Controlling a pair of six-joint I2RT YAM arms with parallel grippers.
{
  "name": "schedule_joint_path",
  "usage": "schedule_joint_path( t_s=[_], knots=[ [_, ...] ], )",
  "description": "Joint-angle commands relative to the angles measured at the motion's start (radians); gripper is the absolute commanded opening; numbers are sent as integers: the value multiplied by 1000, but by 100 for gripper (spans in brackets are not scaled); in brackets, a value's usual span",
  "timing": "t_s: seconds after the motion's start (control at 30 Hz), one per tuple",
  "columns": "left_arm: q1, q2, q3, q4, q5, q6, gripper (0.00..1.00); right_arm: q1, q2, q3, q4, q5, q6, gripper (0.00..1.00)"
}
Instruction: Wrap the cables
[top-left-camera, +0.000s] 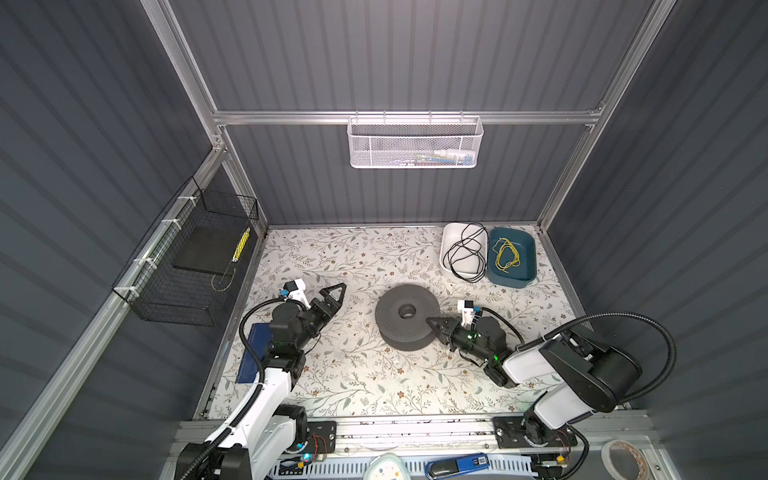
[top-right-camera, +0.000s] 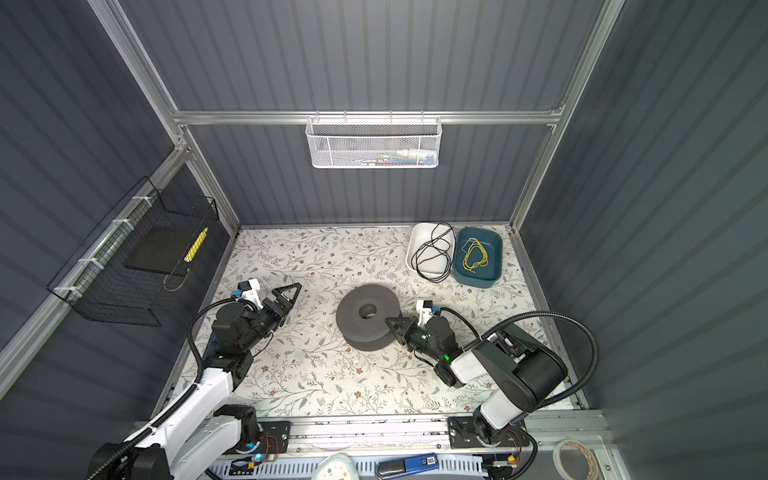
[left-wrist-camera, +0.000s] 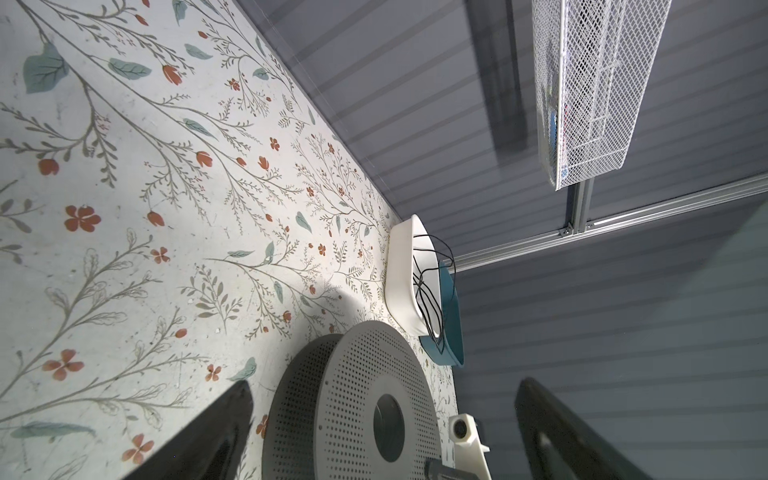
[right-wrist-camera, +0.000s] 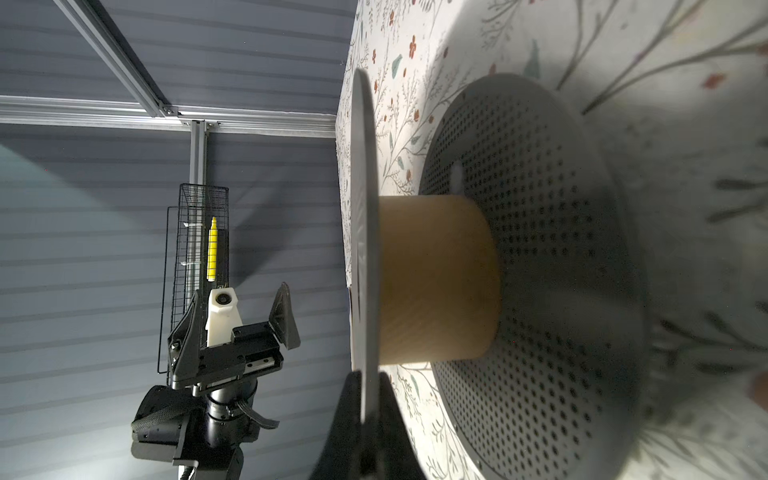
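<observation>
Black cable (top-left-camera: 465, 253) lies well apart from right claw (top-left-camera: 430, 321) gripping spool (top-left-camera: 386, 316).

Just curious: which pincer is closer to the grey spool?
Right. The right pincer grips the grey spool by its top rim; the left pincer stands open, apart from it.

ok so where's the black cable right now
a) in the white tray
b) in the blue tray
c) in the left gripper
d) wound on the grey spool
a: the black cable lies in loose loops in the white tray, spilling a little over its rim, while the grey spool shows a bare core and the left gripper is open and empty.
</observation>
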Motion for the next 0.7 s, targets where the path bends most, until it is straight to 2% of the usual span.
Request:
schedule_joint_path(
  t_s=[0.0, 0.13, 0.23, 0.33, 0.43, 0.5, 0.57, 0.63, 0.67],
  knots=[
    [-9, 9, -8, 55, 12, -8, 99, 3, 6, -59, -4, 46, -7, 9],
    [-12, 6, -5, 61, 20, -2, 99, 3, -3, -83, -34, 67, -17, 39],
    [-16, -2, -5, 49, 15, 7, 99, 3, -32, -95, -72, 77, -22, 41],
    [-19, -19, 1, 26, 15, 17, 99, 1, -117, -115, -178, 96, -46, 50],
    [-22, -46, 14, -18, 10, 38, 99, -2, -285, -95, -453, 120, -112, 54],
    [-24, -66, 24, -54, 2, 57, 100, -3, -438, -48, -717, 158, -191, 56],
    [-25, -90, 32, -106, -13, 73, 99, -4, -617, 38, -1061, 241, -296, 59],
    [-27, -116, 36, -155, -19, 91, 99, -19, -736, 110, -1293, 316, -389, 62],
    [-28, -130, 37, -176, -56, 97, 99, -38, -775, 146, -1385, 330, -432, 62]
  ],
)
